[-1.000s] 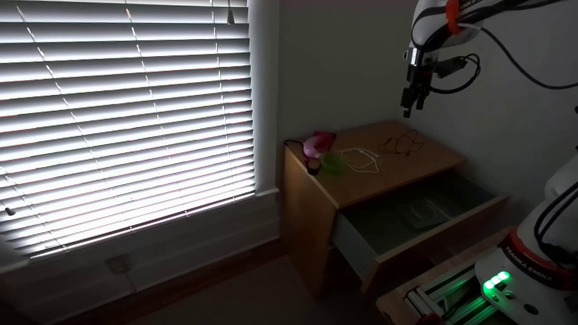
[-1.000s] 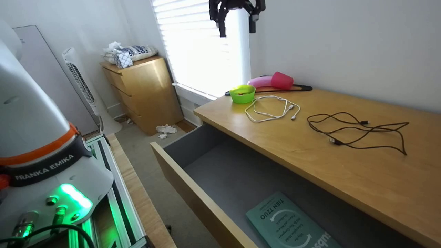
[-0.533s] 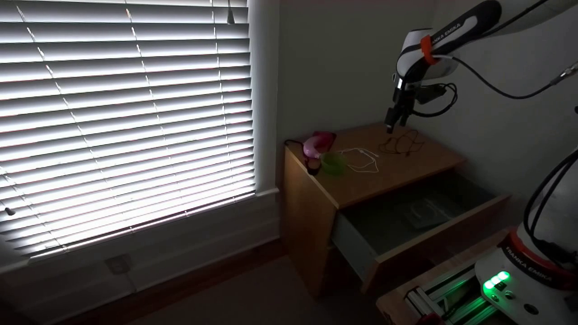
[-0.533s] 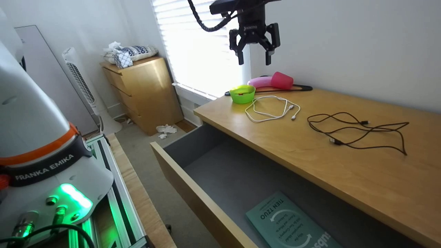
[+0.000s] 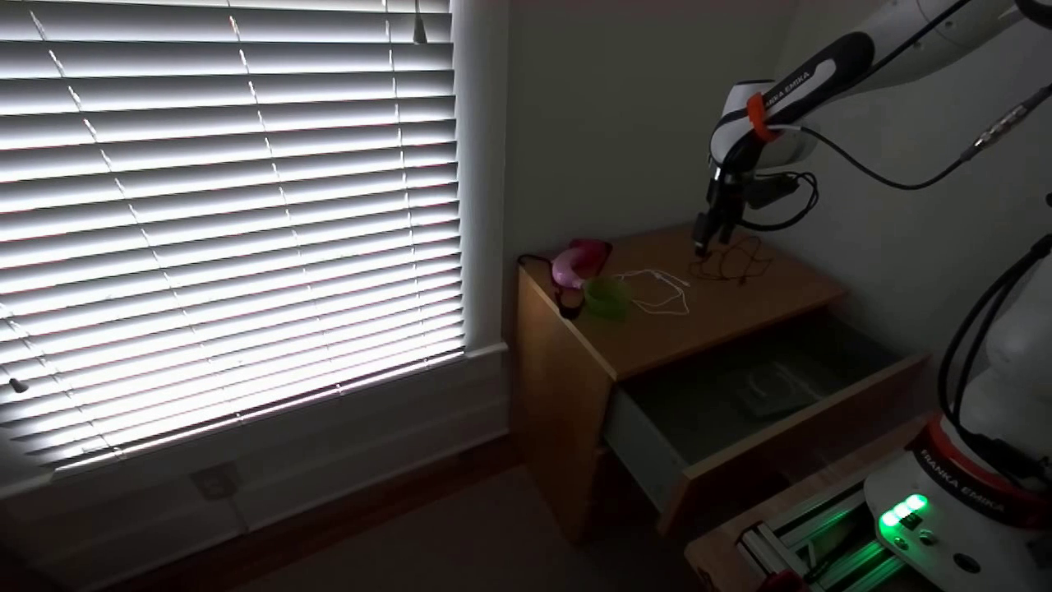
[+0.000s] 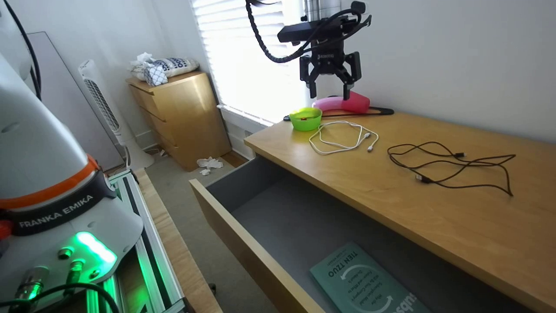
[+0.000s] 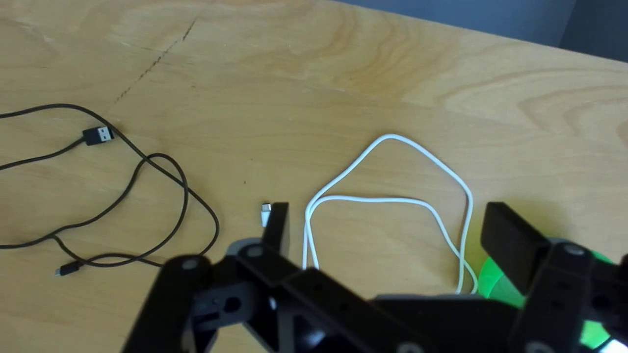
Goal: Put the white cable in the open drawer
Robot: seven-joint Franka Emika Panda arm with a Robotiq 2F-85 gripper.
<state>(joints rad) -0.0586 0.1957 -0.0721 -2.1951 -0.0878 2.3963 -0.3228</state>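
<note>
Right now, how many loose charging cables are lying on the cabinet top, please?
2: the white cable, beside the green bowl, and the black cable, farther from the bowl. Others might be hidden.

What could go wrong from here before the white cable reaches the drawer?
If lowered here, the open gripper could knock the green bowl close beside the white cable. The thin cable lies flat on the cabinet top, so the grip might miss it. Its loose loops could drape over the edge of the drawer.
</note>
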